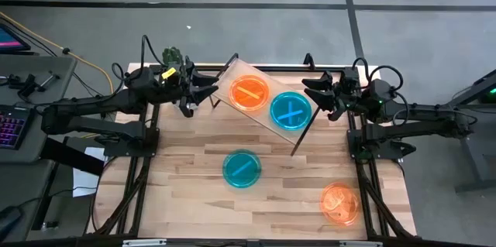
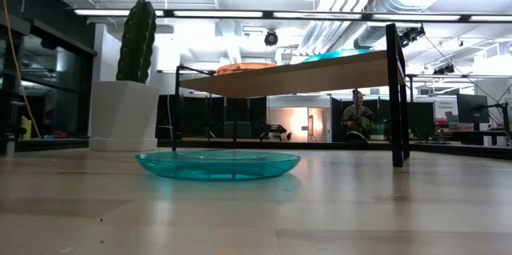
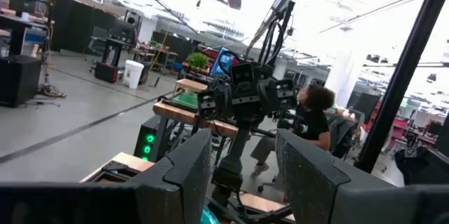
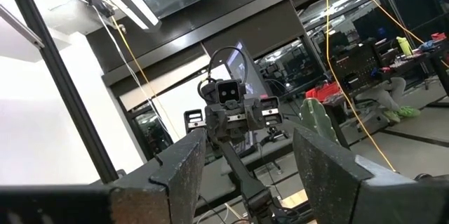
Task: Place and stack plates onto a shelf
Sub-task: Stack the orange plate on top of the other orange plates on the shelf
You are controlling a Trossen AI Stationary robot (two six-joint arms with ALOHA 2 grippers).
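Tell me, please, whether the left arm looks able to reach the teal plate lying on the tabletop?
Probably yes: the teal plate lies alone on open wood, nothing over it, and the left pincer is open and empty by the shelf.

floor: grey (image 1: 232, 38) | ceiling: strip lights (image 2: 216, 13) | cactus: white planter (image 2: 124, 115)

Two stacks of plates (image 1: 269, 101) on shelf (image 1: 240, 71); two plates apparently on tabletop (image 1: 194, 193).
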